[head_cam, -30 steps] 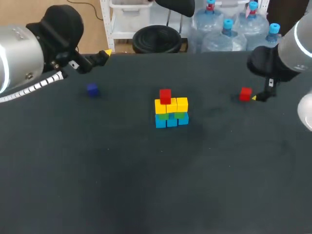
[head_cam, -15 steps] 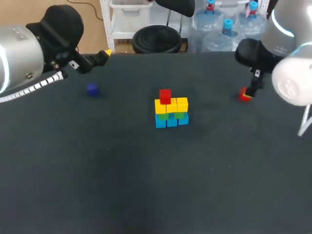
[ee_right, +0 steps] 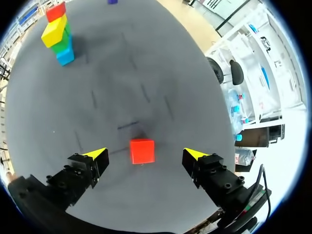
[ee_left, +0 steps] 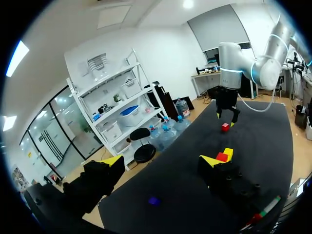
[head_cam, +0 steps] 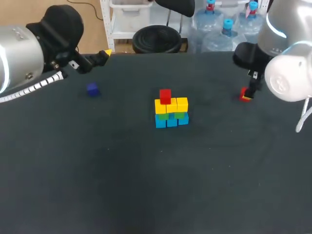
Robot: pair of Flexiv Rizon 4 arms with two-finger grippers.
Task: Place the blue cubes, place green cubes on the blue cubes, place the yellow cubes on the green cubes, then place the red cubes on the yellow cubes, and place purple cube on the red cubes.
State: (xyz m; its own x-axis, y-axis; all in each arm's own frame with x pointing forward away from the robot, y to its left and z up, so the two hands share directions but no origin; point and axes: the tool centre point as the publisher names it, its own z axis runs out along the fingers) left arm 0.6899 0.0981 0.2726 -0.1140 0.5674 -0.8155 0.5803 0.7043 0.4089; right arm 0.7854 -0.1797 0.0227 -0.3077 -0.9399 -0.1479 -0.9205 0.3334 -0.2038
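Observation:
In the middle of the black table [head_cam: 146,170] stands a stack: blue cubes [head_cam: 170,120] at the bottom, green cubes [head_cam: 171,115] on them, yellow cubes [head_cam: 171,104] above, and one red cube [head_cam: 165,95] on top. A loose red cube [head_cam: 244,93] lies at the right, partly hidden by my right gripper [head_cam: 248,95]. In the right wrist view this red cube [ee_right: 142,150] sits between the open fingers of the right gripper [ee_right: 145,154], with a gap on each side. A purple cube [head_cam: 92,89] lies at the left. My left gripper [head_cam: 105,54] hangs open at the back left, holding nothing.
The left wrist view looks across the table from its own open gripper [ee_left: 165,160], past the purple cube [ee_left: 154,200], to the right arm [ee_left: 228,92] over the loose red cube [ee_left: 225,126]. The stack [ee_right: 57,29] stands to the left of the right gripper.
My right arm has swung in from the right, and its gripper now stands over the loose red cube with a finger on either side. The left arm has kept still.

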